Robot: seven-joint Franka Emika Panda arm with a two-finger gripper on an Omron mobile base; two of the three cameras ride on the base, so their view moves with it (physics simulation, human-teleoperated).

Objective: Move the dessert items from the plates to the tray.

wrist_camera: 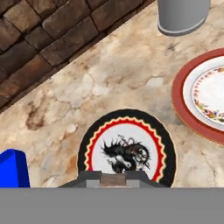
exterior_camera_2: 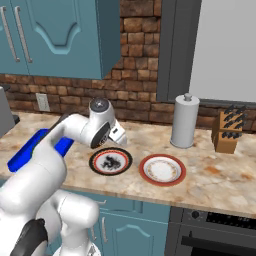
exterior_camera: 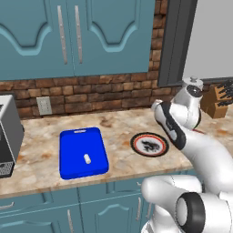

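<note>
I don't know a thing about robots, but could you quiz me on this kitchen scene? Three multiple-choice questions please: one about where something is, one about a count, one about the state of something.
1. Where does the small pale dessert piece lie?
A. on the blue tray
B. on the stove
C. inside a cupboard

2. How many round plates stand on the counter?
A. one
B. two
C. four

3. In what state is the black-rimmed plate?
A. empty
B. piled with food
C. broken in two

Answers:
1. A, the left base view shows the pale lump on the tray's blue surface.
2. B, the right base view shows the black-rimmed plate beside a red-rimmed plate.
3. A, the hand view shows its patterned centre whole, with nothing on it.
</note>
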